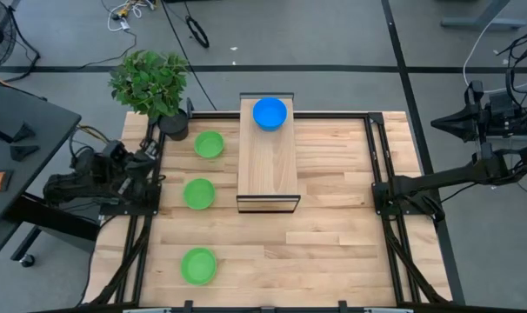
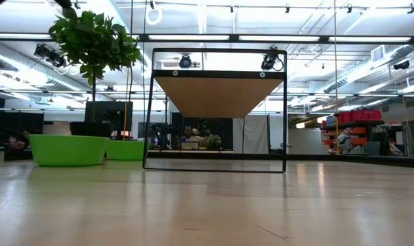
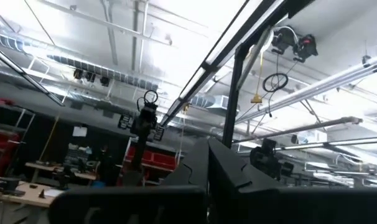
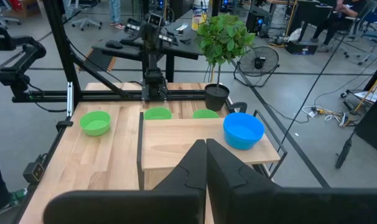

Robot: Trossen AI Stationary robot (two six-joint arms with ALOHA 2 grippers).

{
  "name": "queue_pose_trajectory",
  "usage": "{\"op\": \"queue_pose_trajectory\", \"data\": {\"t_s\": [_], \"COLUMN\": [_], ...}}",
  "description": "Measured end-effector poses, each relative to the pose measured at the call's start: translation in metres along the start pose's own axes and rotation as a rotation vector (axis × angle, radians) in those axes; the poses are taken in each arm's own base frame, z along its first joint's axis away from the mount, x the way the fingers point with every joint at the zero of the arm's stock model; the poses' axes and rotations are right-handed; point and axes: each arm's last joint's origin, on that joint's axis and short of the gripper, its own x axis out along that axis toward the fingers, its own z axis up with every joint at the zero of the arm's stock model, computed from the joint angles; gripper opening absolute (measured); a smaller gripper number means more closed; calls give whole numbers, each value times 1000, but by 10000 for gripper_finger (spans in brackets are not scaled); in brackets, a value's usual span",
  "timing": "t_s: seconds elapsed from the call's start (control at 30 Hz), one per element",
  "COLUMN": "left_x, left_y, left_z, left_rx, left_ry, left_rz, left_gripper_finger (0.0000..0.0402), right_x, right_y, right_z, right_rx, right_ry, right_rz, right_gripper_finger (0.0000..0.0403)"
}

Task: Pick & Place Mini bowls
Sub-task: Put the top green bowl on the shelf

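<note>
A bright blue round plastic bowl sits on the far end of the raised pale wooden shelf on a black metal frame, in the upper middle of the high view; it looks like a stack, though I cannot tell how many bowls are in it. Three bright green round plastic bowls lie on the light wooden table left of the shelf, well apart from one another: one near the top, just beside the dark pot of the leafy green plant; one left of the shelf's near end; one toward the bottom of the frame. The left gripper is moving at the table's left edge, centre-left of the frame; whether its jaws are parted I cannot tell. The right gripper waits at the table's right edge; its two dark fingers meet with no gap, holding nothing.
</note>
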Motion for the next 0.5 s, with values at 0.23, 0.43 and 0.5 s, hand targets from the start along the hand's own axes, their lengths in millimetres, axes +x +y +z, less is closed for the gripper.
{"op": "queue_pose_trajectory", "data": {"t_s": [0.23, 0.43, 0.5], "left_x": [27, 58, 69], "left_y": [-9, -14, -16], "left_z": [31, 51, 57], "left_rx": [68, 136, 158], "left_ry": [82, 120, 129], "left_rz": [28, 18, 14], "left_gripper_finger": [2, 1, 1], "right_x": [0, 0, 0], "right_y": [0, 0, 0], "right_z": [0, 0, 0], "right_rx": [0, 0, 0], "right_ry": [0, 0, 0], "right_rz": [0, 0, 0], "right_gripper_finger": [6, 6, 6]}}
